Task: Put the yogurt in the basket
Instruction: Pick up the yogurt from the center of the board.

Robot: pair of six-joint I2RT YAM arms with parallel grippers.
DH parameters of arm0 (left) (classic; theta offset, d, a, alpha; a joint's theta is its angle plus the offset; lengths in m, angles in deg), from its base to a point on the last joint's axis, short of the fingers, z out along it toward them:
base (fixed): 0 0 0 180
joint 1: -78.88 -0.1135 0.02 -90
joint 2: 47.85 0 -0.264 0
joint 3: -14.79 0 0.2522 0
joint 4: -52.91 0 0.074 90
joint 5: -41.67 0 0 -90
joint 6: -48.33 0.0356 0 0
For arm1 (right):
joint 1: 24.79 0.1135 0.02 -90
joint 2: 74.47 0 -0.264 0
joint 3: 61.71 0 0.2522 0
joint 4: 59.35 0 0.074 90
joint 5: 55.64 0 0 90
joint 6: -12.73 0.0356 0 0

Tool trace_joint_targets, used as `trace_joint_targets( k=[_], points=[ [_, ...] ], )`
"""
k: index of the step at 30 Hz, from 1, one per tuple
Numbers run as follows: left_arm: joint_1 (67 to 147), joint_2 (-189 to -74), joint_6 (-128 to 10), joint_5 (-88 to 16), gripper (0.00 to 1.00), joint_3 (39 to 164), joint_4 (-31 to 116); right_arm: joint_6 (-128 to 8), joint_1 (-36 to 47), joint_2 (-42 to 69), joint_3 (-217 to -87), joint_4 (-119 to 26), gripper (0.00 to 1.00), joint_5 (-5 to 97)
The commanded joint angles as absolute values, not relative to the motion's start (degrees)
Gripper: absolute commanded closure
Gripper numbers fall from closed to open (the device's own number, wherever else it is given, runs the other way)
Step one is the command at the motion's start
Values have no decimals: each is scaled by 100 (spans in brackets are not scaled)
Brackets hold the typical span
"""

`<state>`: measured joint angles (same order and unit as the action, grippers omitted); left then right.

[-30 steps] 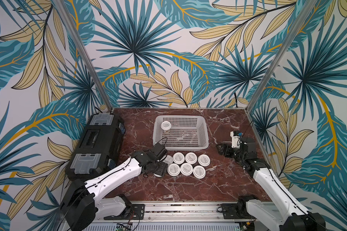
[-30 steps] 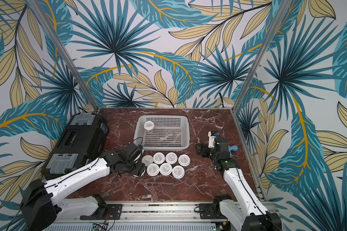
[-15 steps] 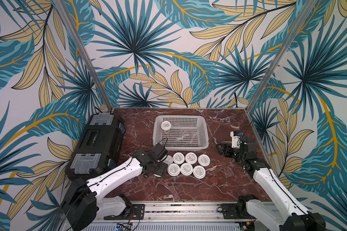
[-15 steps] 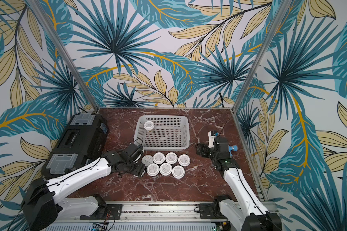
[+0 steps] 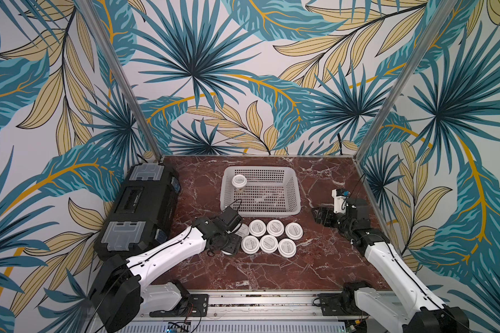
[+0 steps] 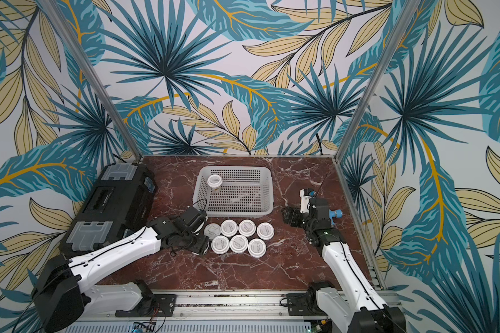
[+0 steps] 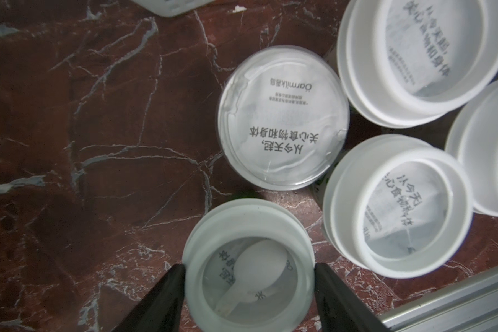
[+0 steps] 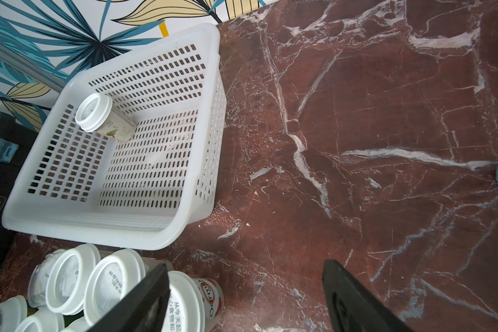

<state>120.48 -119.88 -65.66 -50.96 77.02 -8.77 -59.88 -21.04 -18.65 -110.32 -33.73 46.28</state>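
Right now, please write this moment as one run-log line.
left fingers: closing on near cup | right fingers: open, empty | basket: one cup inside | table: other cups grouped

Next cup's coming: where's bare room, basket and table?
The basket floor is bare except the far corner by the case, where one cup sits. The table is bare between basket and right gripper, and between cups and front rail. Crowded: the cups just before the basket, left gripper closing on the end cup.
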Motion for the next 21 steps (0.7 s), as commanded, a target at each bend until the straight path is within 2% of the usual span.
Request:
trace_joint_targets(
  k=[1,7,21],
  points=[
    [12064,-12045,-6593,-5163,28,7563,-830,-5986,-2083,-1927,-10948,-3441,13,4668],
    [12069,-12073,-6593,-5166,34,7565,-844,-5987,-2078,-1927,-10944,-3429,13,4675],
    [12147,-12143,-6651,-5217,36,7769,-1170,-5989,-2079,-1918,-10948,-3425,13,4666]
  ],
)
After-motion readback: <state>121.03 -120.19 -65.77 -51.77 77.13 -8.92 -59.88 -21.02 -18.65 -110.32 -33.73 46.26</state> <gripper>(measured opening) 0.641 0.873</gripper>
